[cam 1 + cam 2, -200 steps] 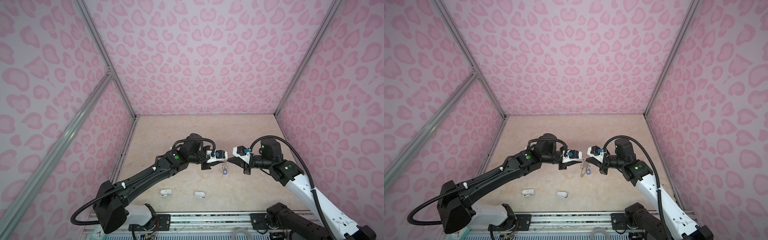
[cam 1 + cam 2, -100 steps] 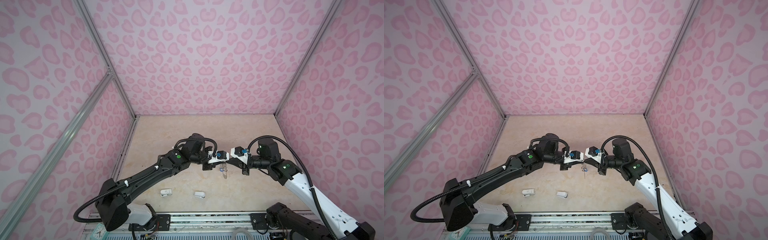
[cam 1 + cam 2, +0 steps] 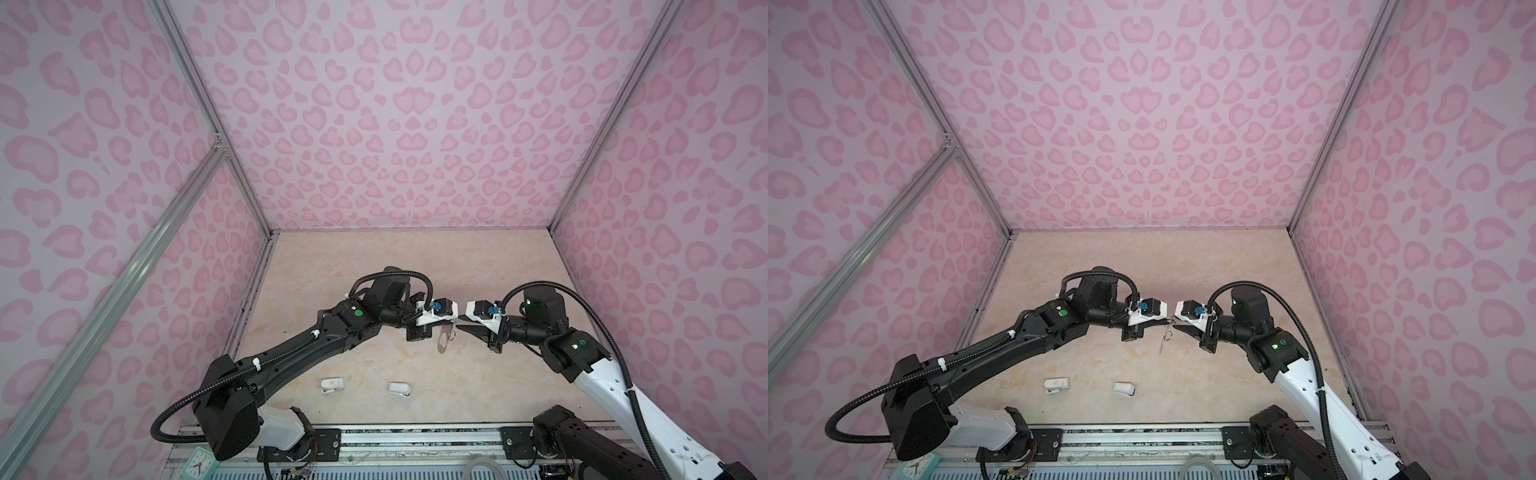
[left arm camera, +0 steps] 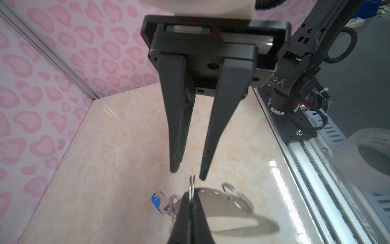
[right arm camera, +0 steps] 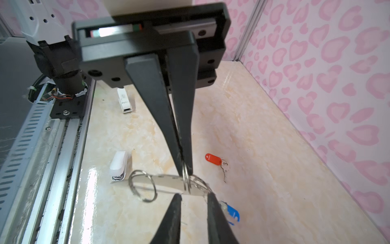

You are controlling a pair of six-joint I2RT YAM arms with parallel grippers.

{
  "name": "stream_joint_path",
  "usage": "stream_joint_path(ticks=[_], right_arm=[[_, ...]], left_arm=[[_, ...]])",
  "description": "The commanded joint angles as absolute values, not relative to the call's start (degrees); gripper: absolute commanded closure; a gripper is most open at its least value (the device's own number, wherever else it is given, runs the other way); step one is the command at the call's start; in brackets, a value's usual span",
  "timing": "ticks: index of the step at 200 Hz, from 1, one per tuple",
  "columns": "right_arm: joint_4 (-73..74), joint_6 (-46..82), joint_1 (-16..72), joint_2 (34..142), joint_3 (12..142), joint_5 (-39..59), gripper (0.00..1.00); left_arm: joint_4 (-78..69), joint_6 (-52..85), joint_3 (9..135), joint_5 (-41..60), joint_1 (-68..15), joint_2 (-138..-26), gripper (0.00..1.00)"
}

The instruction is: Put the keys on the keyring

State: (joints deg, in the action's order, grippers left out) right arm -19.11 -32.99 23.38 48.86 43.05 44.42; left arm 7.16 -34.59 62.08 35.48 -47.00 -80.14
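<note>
Above the worktop (image 3: 374,270), left jaws pinch one ring (image 4: 191,186) of the keyring (image 4: 225,202) so it hangs clear; right jaws, narrowly parted and empty, look free for the red key (image 5: 213,158).

Left hand (image 4: 191,196) clamped tight; right hand (image 4: 188,175) facing it tip-to-tip, jaws slightly apart.

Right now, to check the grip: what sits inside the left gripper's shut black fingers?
One thin wire ring of the flat grey metal keyring; the left gripper hides the pinched stretch.
</note>
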Motion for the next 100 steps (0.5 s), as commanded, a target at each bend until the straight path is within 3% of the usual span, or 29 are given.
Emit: stream_joint_path(ticks=[1,100], right_arm=[[-14.3,-31.2,22.5,46.9,41.5,44.7,0.76],[2.6,-18.9,20.9,43.2,34.1,51.3,0.81]], left_arm=[[-1.1,-30.7,60.4,40.9,-46.0,-79.3,0.97],[-21.2,-16.6,55.7,48.5,-44.4,-80.5,0.97]])
